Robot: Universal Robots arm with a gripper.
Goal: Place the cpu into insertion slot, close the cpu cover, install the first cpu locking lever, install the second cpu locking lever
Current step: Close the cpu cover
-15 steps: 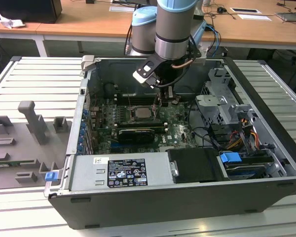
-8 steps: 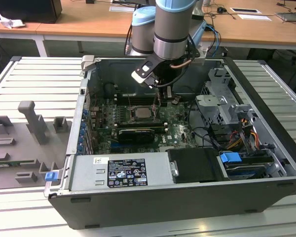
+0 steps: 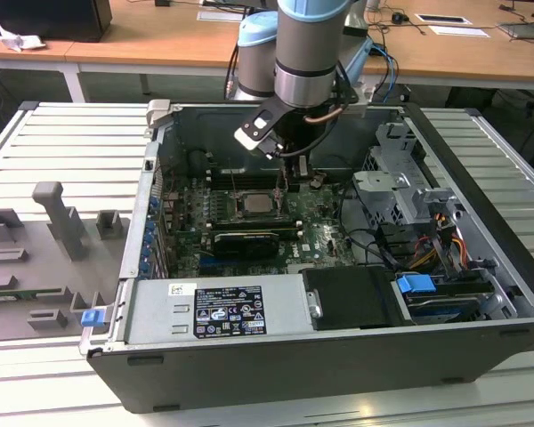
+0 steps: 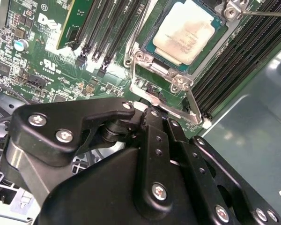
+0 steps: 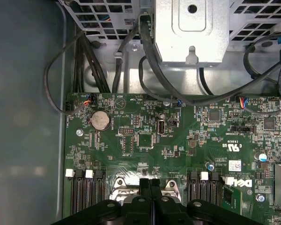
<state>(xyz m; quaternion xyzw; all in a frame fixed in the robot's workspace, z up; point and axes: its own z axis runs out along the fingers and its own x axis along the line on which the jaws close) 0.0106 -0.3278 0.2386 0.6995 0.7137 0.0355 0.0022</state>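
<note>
The cpu (image 4: 186, 30), silver-grey with a thin green rim, lies flat in the insertion slot (image 4: 147, 46) on the green board; in the exterior view the cpu (image 3: 253, 205) shows mid-board. The silvery cpu cover (image 4: 177, 78) stands open, raised beside the chip. Its frame runs along the socket's near side, and a locking lever rod (image 4: 264, 13) crosses the far corner. My gripper (image 5: 150, 183) is shut, its black fingers pressed together. The gripper (image 4: 152, 112) hangs right at the socket's edge by the raised cover. I cannot tell whether it touches the cover.
Long black memory slots (image 4: 107, 28) flank the socket on both sides. Black cables (image 5: 150, 61) and a metal drive cage (image 5: 192, 28) lie beyond the board. The case walls (image 3: 151, 178) close in the work area. A grey fixture tray (image 3: 44, 258) lies outside, on the exterior view's left.
</note>
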